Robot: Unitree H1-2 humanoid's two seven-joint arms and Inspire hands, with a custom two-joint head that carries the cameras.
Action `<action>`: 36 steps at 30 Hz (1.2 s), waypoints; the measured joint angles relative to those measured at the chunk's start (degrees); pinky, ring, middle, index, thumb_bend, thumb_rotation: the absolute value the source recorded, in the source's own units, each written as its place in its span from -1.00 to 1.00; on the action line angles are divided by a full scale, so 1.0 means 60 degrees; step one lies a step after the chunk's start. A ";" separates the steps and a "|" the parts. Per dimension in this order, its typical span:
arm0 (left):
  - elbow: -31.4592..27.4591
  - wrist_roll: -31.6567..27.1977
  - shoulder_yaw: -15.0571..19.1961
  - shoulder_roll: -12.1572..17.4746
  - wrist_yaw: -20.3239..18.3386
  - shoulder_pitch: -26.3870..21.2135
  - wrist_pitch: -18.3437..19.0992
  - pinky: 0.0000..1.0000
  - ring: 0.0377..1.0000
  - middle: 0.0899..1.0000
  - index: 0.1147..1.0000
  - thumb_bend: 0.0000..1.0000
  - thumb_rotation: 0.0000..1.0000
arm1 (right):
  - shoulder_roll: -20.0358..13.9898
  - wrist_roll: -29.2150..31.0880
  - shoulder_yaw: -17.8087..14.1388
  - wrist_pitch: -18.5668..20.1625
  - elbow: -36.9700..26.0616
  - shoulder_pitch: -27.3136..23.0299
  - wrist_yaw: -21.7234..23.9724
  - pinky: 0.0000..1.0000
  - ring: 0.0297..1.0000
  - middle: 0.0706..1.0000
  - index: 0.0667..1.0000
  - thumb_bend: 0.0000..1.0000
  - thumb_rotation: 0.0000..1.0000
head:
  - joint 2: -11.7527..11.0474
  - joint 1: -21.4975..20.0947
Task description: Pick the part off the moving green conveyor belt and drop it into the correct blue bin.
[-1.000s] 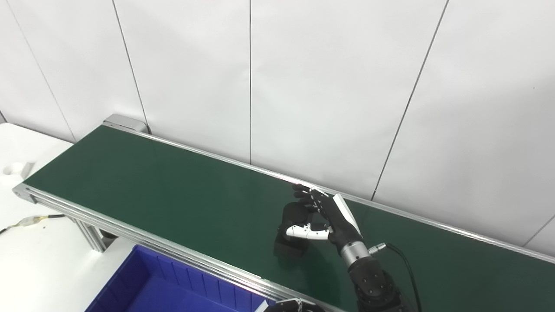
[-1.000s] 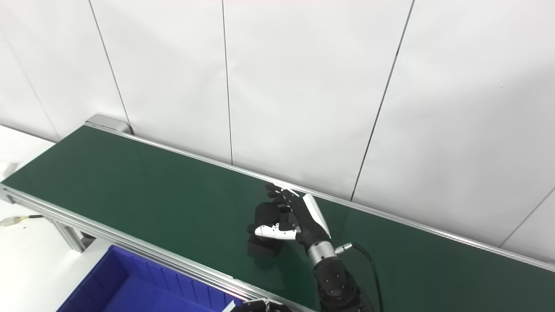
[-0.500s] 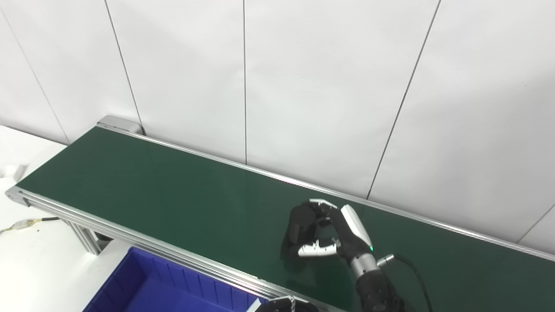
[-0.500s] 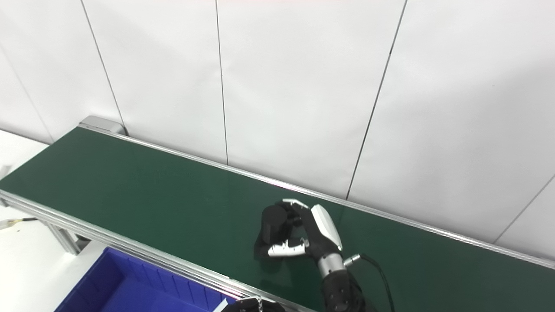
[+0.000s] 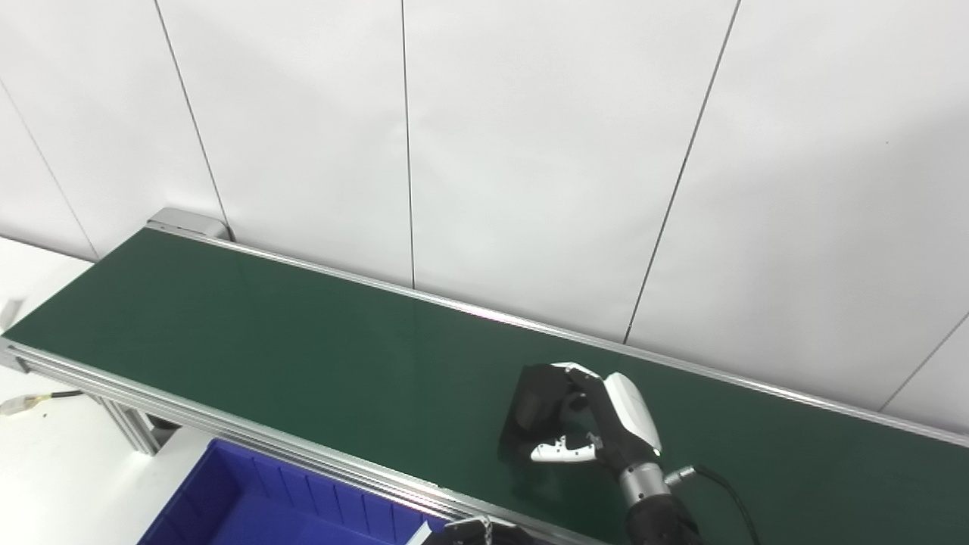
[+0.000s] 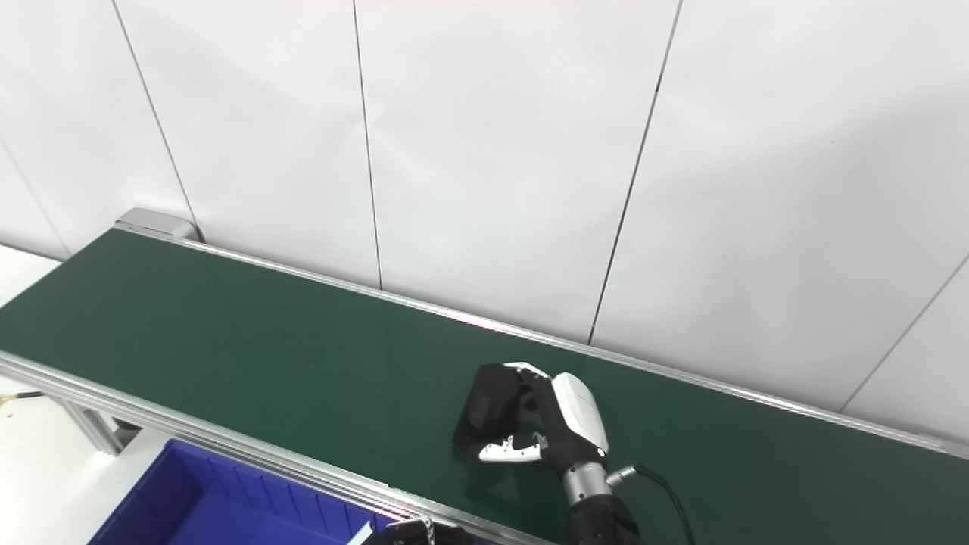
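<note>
The right hand [image 5: 598, 424], black with a white back plate, reaches in from the lower right over the long dark green conveyor belt [image 5: 303, 341], and its fingers [image 5: 569, 372] curl over the top of a black, blocky part [image 5: 534, 405] while the white-tipped thumb [image 5: 556, 453] closes in below it, so the hand is clamped on the part. The part sits at or just above the belt surface near the belt's front half; whether it still touches the belt cannot be told. A blue plastic bin [image 5: 250, 507] with ribbed inner walls stands below the belt's silver aluminium front rail [image 5: 227, 431], at the lower left on the white worktop [image 5: 53, 469]. Only a dark sliver of the left hand [image 5: 477, 531] shows at the bottom edge, and the state of its fingers cannot be told. White wall panels [image 5: 530, 151] rise behind the belt.
</note>
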 measured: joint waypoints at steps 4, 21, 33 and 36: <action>-0.0046 0.0003 0.0002 0.0062 -0.0003 0.0048 0.0000 0.14 0.24 0.28 0.25 0.45 0.64 | 0.0077 0.0249 -0.0398 -0.0622 0.0345 0.0245 -0.0677 -0.26 -0.18 -0.08 0.00 0.01 -1.00 | 0.0015 0.0000; -0.0092 -0.0180 -0.0022 0.0055 -0.0025 0.0056 0.0001 0.16 0.25 0.28 0.24 0.46 0.64 | 0.0249 0.0278 -0.0497 -0.0815 0.0432 0.0340 -0.1024 -0.24 -0.23 -0.11 -0.02 0.00 -1.00 | 0.0000 -0.0029; -0.0090 -0.0176 -0.0027 0.0049 -0.0024 0.0055 0.0002 0.16 0.24 0.27 0.23 0.46 0.65 | 0.0264 0.0290 -0.0536 -0.0887 0.0367 0.0339 -0.1110 -0.27 -0.22 -0.11 -0.02 0.00 -1.00 | -0.0044 -0.0102; -0.0080 -0.0182 -0.0027 0.0049 -0.0024 0.0056 0.0002 0.16 0.25 0.28 0.24 0.45 0.64 | 0.0271 0.0517 -0.0711 -0.0883 -0.0309 0.0482 -0.1011 -0.31 -0.21 -0.09 -0.02 0.00 -1.00 | -0.0044 -0.0102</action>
